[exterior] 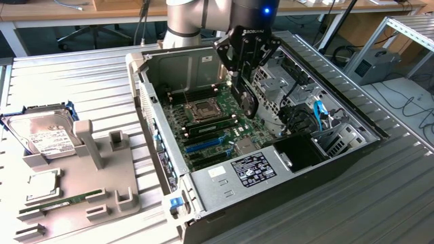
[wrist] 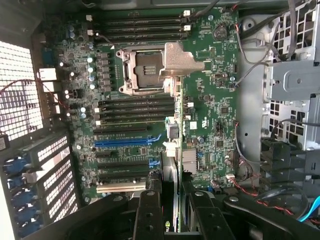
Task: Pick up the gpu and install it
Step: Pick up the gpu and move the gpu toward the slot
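My gripper hangs inside the open computer case, shut on the gpu, a thin black card that points down from the fingers toward the green motherboard. The card's lower end is well above the board, near the CPU socket. In the wrist view the gpu appears edge-on between the two black fingers, held over the motherboard and beside the row of expansion slots with the blue slot.
Drive cages and cables crowd the case on the exterior view's right. On the exterior view's left a grey fixture plate carries a silver hard drive, a processor and a green memory stick. Ribbed metal table lies all around.
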Motion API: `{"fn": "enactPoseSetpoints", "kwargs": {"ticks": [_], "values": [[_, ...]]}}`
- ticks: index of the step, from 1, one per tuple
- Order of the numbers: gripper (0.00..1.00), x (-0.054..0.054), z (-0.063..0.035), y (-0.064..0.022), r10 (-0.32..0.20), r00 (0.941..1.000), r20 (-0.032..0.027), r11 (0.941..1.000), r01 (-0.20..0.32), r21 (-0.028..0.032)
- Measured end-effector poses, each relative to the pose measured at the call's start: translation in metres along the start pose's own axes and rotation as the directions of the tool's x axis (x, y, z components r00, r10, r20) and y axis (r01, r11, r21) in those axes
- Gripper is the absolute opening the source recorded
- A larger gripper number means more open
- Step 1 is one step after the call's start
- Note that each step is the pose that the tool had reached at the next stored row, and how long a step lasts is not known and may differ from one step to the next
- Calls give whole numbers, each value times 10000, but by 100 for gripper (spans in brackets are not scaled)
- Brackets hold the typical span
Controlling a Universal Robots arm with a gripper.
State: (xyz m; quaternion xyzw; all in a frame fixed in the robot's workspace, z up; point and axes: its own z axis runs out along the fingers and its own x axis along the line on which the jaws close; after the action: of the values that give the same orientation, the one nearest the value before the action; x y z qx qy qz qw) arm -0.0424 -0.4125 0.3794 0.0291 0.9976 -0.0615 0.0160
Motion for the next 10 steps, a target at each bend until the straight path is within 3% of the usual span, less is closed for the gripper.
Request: {"fn": "enactPoseSetpoints", "kwargs": {"ticks": [10], "values": [[26, -45, 28, 35, -1, 10000, 3, 10000, 1, 45]]}}
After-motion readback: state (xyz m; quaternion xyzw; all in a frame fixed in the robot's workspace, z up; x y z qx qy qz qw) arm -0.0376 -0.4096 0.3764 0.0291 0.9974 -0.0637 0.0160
